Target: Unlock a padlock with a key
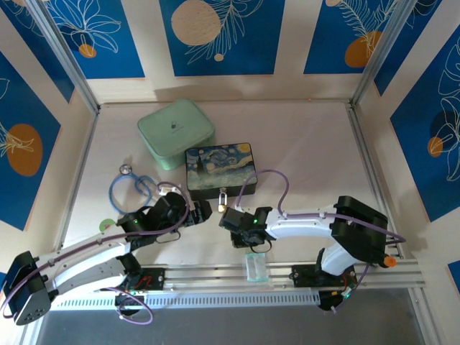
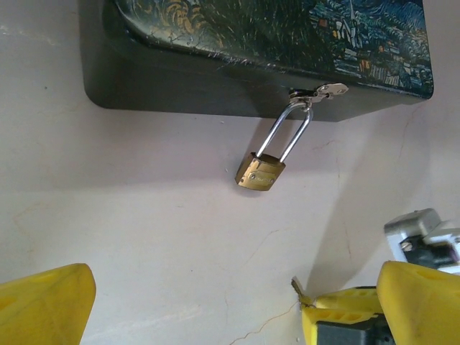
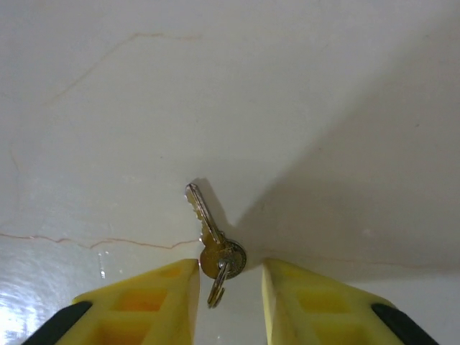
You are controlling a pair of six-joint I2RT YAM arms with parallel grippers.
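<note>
The yellow right fingers [image 3: 158, 302] stand narrow around the round head of the thin metal key [image 3: 215, 244] on the pale table [image 3: 108, 108], with a small gap showing. The left fingers [image 2: 43, 309] are wide and hold nothing. The brass padlock [image 2: 260, 172] is hooked by its silver shackle in the clasp [image 2: 320, 91] of the painted box [image 2: 215, 43].

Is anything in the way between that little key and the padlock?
Nothing visible. The key lies between the fingers of the right gripper, and bare table separates it from the padlock hanging on the painted box clasp.
</note>
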